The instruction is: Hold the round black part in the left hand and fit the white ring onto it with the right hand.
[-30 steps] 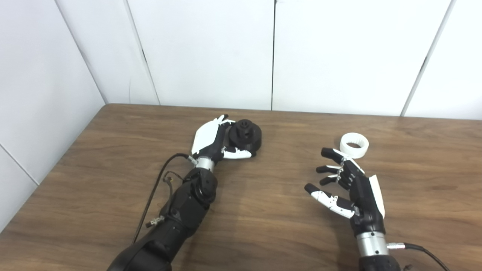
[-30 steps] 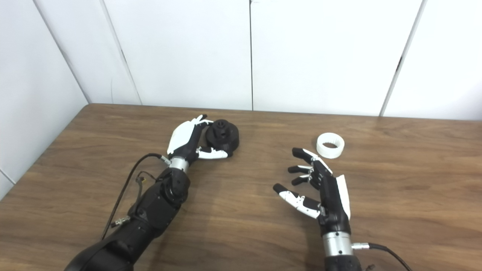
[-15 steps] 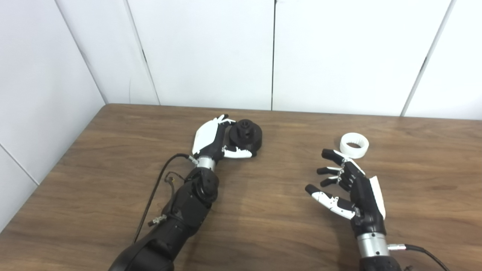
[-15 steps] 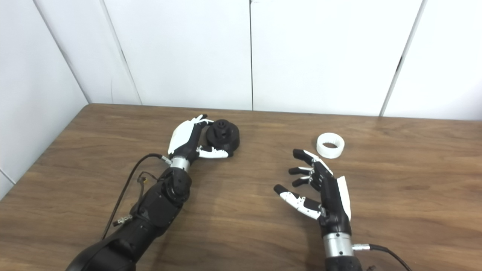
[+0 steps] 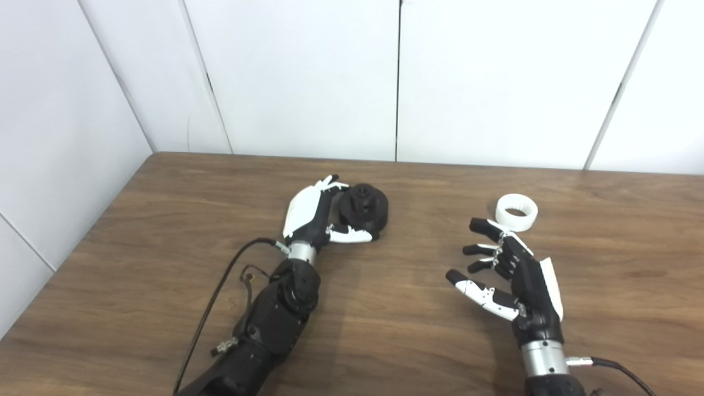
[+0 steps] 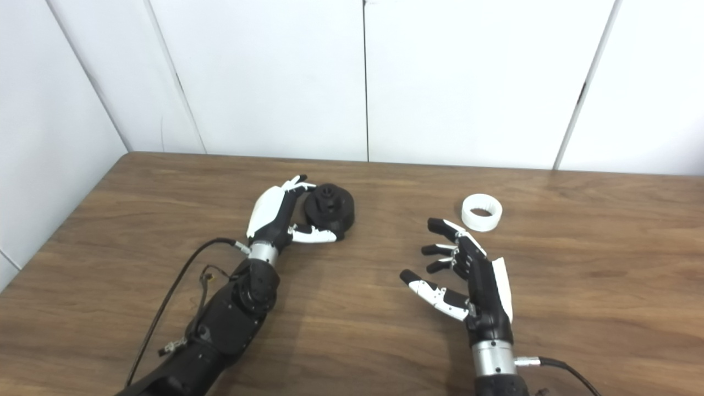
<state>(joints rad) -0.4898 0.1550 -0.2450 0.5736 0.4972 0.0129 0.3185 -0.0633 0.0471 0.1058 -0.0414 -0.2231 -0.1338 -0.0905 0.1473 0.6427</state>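
Note:
The round black part (image 5: 367,208) is in the left-middle of the wooden table, tilted a little, its hub showing on top. My left hand (image 5: 312,215) is closed around its left side, with the fingers over the far edge and the thumb along the near edge. The white ring (image 5: 516,212) lies flat on the table at the right. My right hand (image 5: 514,275) is open and empty with its fingers spread. It hovers just short of the ring, on the near-left side, and does not touch it.
The table (image 5: 418,341) is brown wood, with white wall panels behind it and to the left. A black cable (image 5: 220,286) runs along my left forearm. Another cable (image 5: 616,366) leaves my right wrist at the bottom right.
My left hand and the black part have shifted slightly right and toward me, and the part now sits tilted. My right hand and the white ring have barely moved.

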